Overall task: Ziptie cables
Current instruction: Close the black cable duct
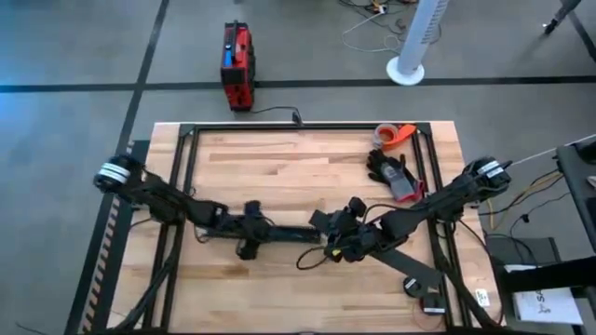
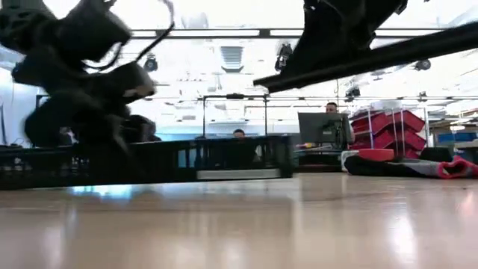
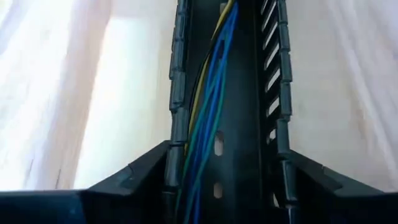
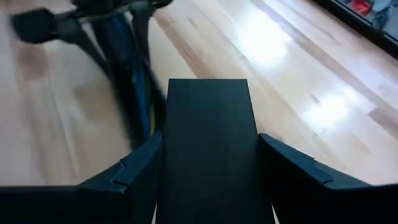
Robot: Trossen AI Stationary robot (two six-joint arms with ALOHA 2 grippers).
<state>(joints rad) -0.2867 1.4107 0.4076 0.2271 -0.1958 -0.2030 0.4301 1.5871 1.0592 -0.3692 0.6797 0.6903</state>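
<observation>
My left gripper (image 1: 272, 232) is at the table's middle, shut on a black slotted rail (image 3: 239, 93). The cables (image 3: 210, 106), thin blue, green and yellow wires, lie along the inside of the rail's channel. A dark wire loop (image 1: 307, 259) hangs out near the rail's right end. My right gripper (image 1: 337, 234) meets it from the right and is shut on a flat black strip (image 4: 208, 124). Past that strip the right wrist view shows the blurred cables (image 4: 134, 81). My left gripper pinches the rail's two slotted side walls (image 3: 176, 134) between its fingers. The fingers lie along the rail, coming level from the table's left. The cables run between the fingers inside the channel. My right gripper pinches the flat black strip by its two long edges (image 4: 163, 155). The fingers lie along the strip, which sticks out ahead of them. They come slanting from the table's right.
A black and red glove (image 1: 396, 177) and an orange tape roll (image 1: 395, 135) lie at the far right. Black frame bars (image 1: 307, 126) edge the table. Small dark parts (image 1: 421, 290) lie near the right front. A red box (image 1: 237, 65) stands on the floor beyond.
</observation>
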